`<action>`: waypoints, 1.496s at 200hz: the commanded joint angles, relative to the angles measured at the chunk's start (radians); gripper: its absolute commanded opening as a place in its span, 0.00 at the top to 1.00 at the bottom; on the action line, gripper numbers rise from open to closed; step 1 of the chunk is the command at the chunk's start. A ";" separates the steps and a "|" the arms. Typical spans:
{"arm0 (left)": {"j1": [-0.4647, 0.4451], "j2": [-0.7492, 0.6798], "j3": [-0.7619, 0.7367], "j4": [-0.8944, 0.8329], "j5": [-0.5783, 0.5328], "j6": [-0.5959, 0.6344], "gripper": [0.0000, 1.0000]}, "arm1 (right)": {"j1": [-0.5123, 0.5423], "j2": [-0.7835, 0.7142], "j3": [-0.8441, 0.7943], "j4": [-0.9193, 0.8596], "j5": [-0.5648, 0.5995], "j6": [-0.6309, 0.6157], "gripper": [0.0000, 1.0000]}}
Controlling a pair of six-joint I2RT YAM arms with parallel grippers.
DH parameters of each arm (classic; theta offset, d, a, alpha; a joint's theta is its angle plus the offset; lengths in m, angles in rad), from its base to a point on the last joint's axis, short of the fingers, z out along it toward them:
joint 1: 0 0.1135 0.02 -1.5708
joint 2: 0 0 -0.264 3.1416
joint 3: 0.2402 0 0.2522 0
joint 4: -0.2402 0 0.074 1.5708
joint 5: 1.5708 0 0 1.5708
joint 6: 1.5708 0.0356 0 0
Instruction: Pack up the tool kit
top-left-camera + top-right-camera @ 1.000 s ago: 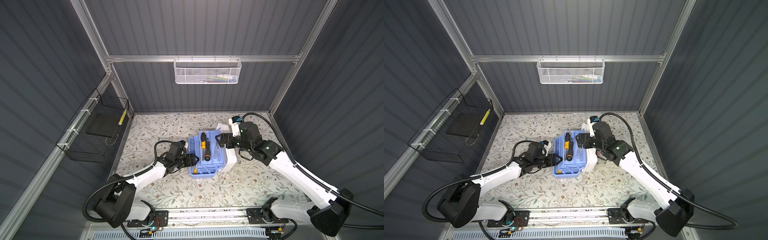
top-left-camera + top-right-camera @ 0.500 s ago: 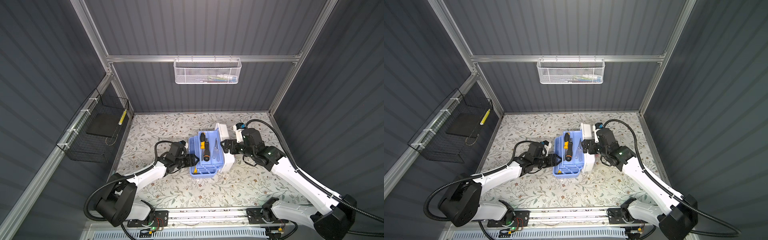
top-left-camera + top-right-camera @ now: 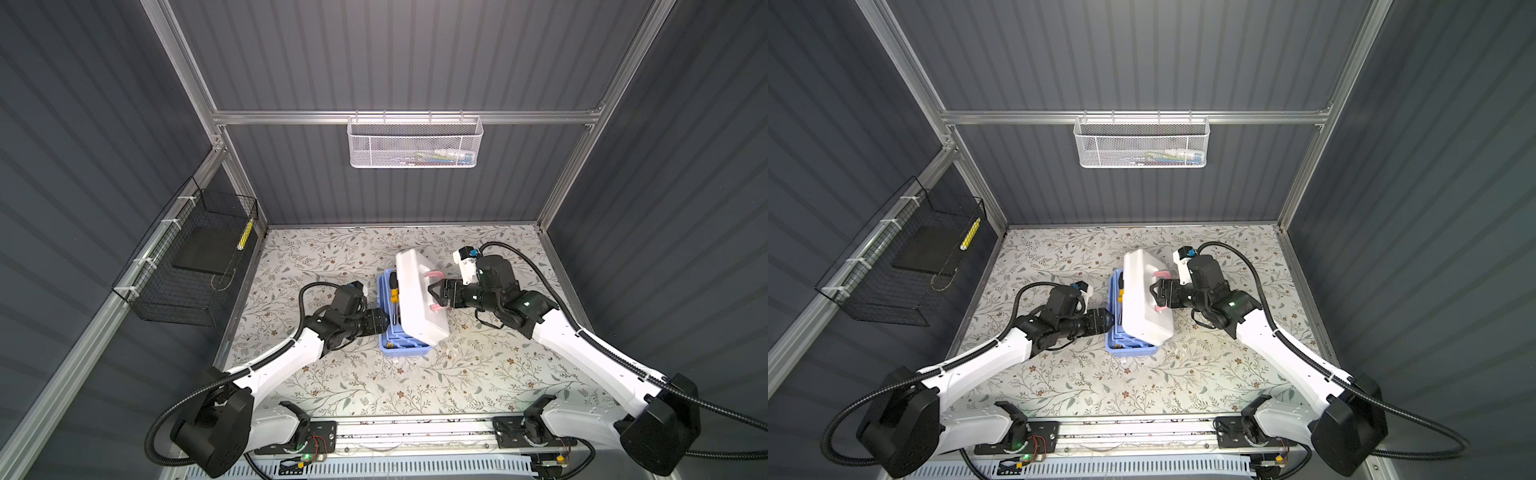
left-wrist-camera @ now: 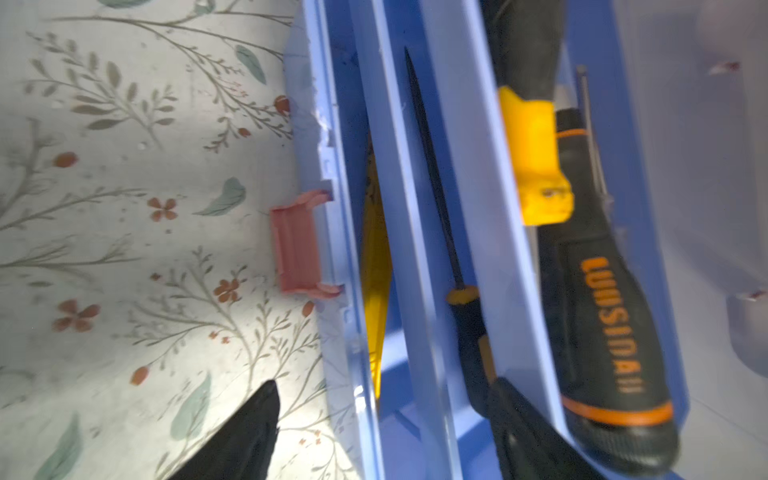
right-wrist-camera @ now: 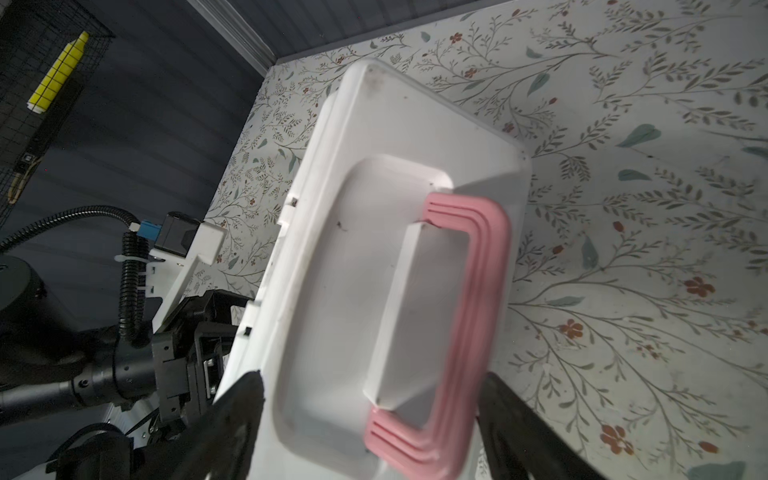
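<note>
The white lid (image 3: 415,299), wide open a second ago, is tipping over the blue base (image 3: 405,354) of the tool kit (image 3: 420,328) in the middle of the bench (image 3: 324,266), directly ahead of the nearer right gripper (image 3: 433,297), whose released jaws are straddling the pink handle (image 3: 437,273), while the left gripper (image 3: 387,323), jaws likewise released, is straddling the base's wall.

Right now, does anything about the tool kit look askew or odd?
Yes: the white lid sits tilted, half closed over the light blue base, gaping along one long side. Nothing looks spilled or broken.

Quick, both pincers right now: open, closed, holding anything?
Left pincer: open, straddling a wall of the blue base, gripping nothing.
Right pincer: open at the white lid, straddling its pink handle.
</note>
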 commanded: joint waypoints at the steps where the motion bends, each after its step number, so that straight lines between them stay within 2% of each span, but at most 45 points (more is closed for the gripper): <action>1: -0.005 -0.067 0.049 -0.156 -0.109 0.007 0.17 | 0.013 0.025 0.023 0.021 -0.043 0.004 0.19; 29: -0.005 -0.116 0.066 -0.250 -0.185 -0.004 0.12 | 0.012 -0.016 0.005 0.021 0.018 -0.008 0.16; 51: -0.005 -0.129 0.072 -0.240 -0.180 -0.006 0.10 | 0.011 -0.028 -0.003 -0.006 0.044 -0.016 0.11; 73: -0.006 -0.108 0.079 -0.197 -0.142 0.006 0.10 | 0.009 -0.028 -0.025 -0.012 0.060 -0.019 0.10; 128: -0.008 0.018 0.065 0.008 0.048 0.031 0.14 | -0.018 -0.009 -0.095 0.016 0.054 -0.021 0.10; 188: -0.044 0.107 0.079 0.118 0.134 0.057 0.17 | -0.085 -0.058 -0.210 0.103 -0.011 -0.006 0.08; 227: -0.150 0.226 0.156 0.136 0.116 0.072 0.20 | -0.102 -0.077 -0.195 0.084 0.006 -0.037 0.05; 251: -0.173 0.272 0.173 0.157 0.124 0.069 0.22 | -0.106 -0.036 -0.150 0.068 -0.007 -0.055 0.04; 299: -0.173 0.174 0.132 0.101 0.011 0.102 0.19 | -0.112 0.034 -0.077 0.078 0.002 -0.104 0.01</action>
